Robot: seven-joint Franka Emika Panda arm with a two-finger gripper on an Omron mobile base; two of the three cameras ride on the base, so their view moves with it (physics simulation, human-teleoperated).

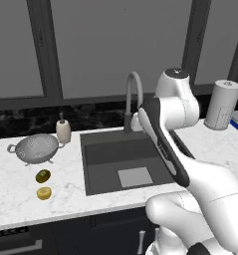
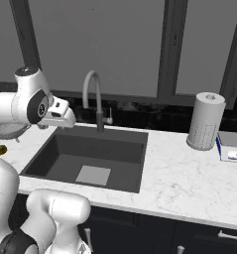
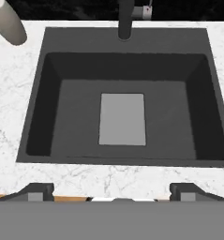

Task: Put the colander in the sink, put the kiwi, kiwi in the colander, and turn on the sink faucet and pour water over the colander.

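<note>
Marble tabletop (image 1: 21,191) on our left base view carries the silver colander (image 1: 37,148), upright just left of the cream soap bottle (image 1: 63,131). Both kiwis sit in front of it, the olive-brown kiwi (image 1: 43,176) just behind the yellow kiwi (image 1: 44,192), well left of the dark sink (image 1: 98,154). From our right base view, the faucet (image 2: 94,99) arches over the sink's back edge, paper towel roll (image 2: 206,121) off to the right. Hand view: our gripper (image 3: 111,191) hangs above the sink's front rim, fingertips (image 3: 36,191) spread wide apart, holding nothing.
</note>
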